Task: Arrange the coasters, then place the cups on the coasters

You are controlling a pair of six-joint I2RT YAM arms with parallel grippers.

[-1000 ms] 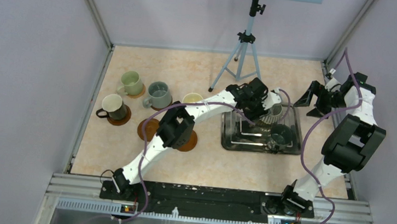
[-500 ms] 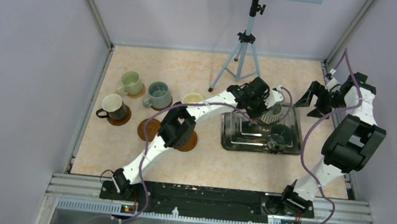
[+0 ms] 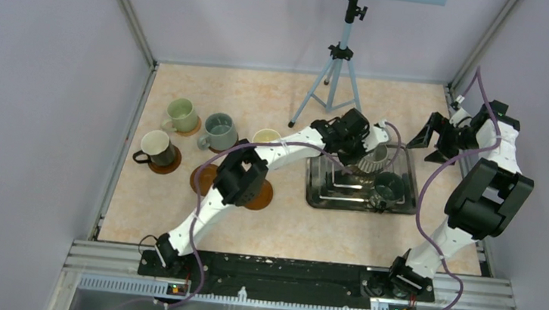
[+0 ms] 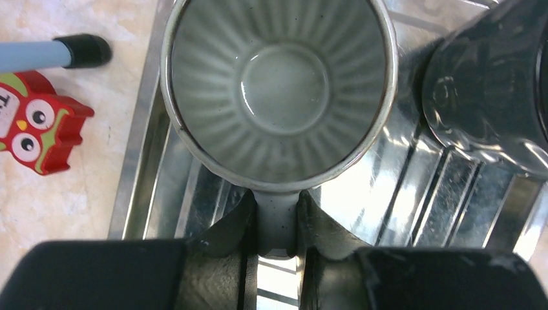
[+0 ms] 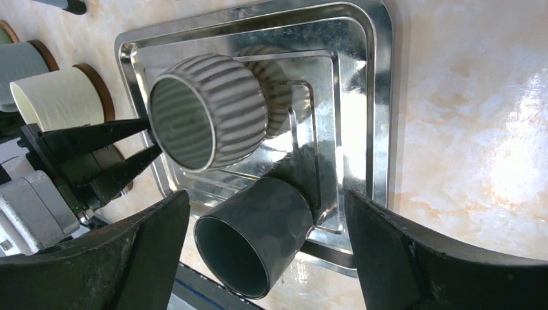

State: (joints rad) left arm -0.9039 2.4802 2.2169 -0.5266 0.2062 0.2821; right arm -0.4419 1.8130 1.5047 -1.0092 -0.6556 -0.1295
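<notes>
Overhead camera looks down; close wrist cameras share the ribbed mug point(image 4: 278, 84).

1. Bright, even overhead light; shadows on the worktop point(image 3: 279, 228) are soft and faint.
2. The steel tray point(image 5: 382, 97) throws hard glare and mirror reflections in both wrist views.
3. The ribbed grey cup point(image 4: 284, 84) shines on its glazed inside; the near jaws look dark and slightly blurred.
</notes>
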